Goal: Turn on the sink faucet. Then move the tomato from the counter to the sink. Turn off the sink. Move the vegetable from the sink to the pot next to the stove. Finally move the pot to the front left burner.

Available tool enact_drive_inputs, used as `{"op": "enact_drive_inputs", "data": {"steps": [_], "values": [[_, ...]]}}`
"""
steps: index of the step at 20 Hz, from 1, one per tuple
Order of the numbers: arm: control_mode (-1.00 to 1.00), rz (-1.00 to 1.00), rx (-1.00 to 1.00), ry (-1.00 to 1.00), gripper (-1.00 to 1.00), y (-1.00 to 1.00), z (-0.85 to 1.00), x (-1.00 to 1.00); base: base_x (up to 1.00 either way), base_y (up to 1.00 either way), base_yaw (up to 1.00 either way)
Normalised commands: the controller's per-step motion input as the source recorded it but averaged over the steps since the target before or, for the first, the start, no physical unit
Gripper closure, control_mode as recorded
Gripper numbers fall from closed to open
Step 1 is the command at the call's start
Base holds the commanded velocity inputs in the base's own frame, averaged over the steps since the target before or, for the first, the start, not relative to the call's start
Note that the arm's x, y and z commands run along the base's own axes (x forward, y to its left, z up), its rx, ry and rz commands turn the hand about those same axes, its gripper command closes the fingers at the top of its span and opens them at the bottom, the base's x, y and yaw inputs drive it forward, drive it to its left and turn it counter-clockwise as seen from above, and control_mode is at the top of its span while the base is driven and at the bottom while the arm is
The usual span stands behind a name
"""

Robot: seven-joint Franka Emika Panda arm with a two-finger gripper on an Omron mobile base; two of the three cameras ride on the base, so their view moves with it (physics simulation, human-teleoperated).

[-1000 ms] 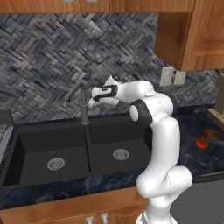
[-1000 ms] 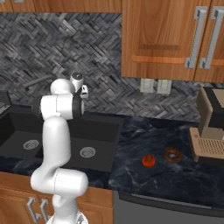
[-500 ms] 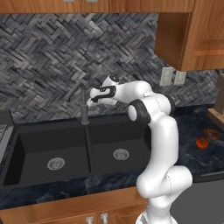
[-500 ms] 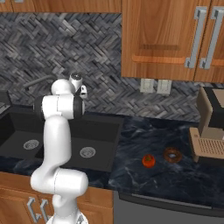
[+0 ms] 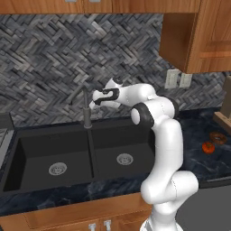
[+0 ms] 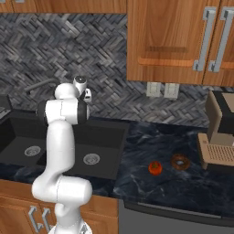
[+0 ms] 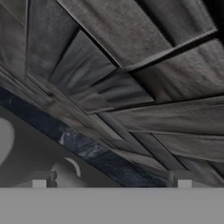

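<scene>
The dark grey faucet (image 5: 86, 110) stands behind the divider of the black double sink (image 5: 40, 146); no water shows. My gripper (image 5: 95, 103) hovers just right of the faucet's top, close to the backsplash, open with nothing between its fingers. In the hand view the gripper (image 7: 111, 183) faces the tiled wall, fingertips (image 7: 39, 183) wide apart, with the grey faucet (image 7: 65, 170) at lower left. The red tomato (image 5: 208, 147) (image 6: 155, 167) lies on the dark counter right of the sink (image 6: 107, 141). The faucet spout (image 6: 40, 85) reaches left. The pot is out of view.
A brown donut (image 6: 179, 161) lies beside the tomato. A coffee machine (image 6: 219, 137) stands at the counter's far right. Wooden cabinets (image 6: 173, 41) hang overhead, with wall outlets (image 6: 162, 89) below them. A stove edge (image 5: 2, 135) shows at far left.
The hand has crept a little left and down, closer to the faucet. The jaws have stayed open and everything else is still.
</scene>
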Motion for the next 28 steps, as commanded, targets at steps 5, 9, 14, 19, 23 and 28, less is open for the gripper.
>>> {"op": "enact_drive_inputs", "data": {"steps": [5, 9, 14, 19, 23, 28], "values": [[-1.0, 0.0, 0.0, 0.0, 1.0, 0.0, -0.22, 0.01, 0.0, 0.0, 0.0], [-1.0, 0.0, 0.0, 0.0, 1.0, 0.0, -0.24, 0.0, 0.0, 0.0, 0.0], [-1.0, -0.01, 0.0, 0.0, 1.0, 0.0, -0.21, 0.0, 0.0, 0.0, 0.0], [-1.0, 0.0, 0.0, 0.01, 1.0, 0.0, -0.17, 0.0, 0.0, 0.0, 0.0], [-1.0, 0.0, 0.0, 0.0, 1.0, -0.01, -0.25, 0.0, 0.0, 0.0, 0.0], [-1.0, -0.02, 0.0, 0.0, 1.0, -0.21, -0.34, -0.01, 0.0, 0.0, 0.0]]}}
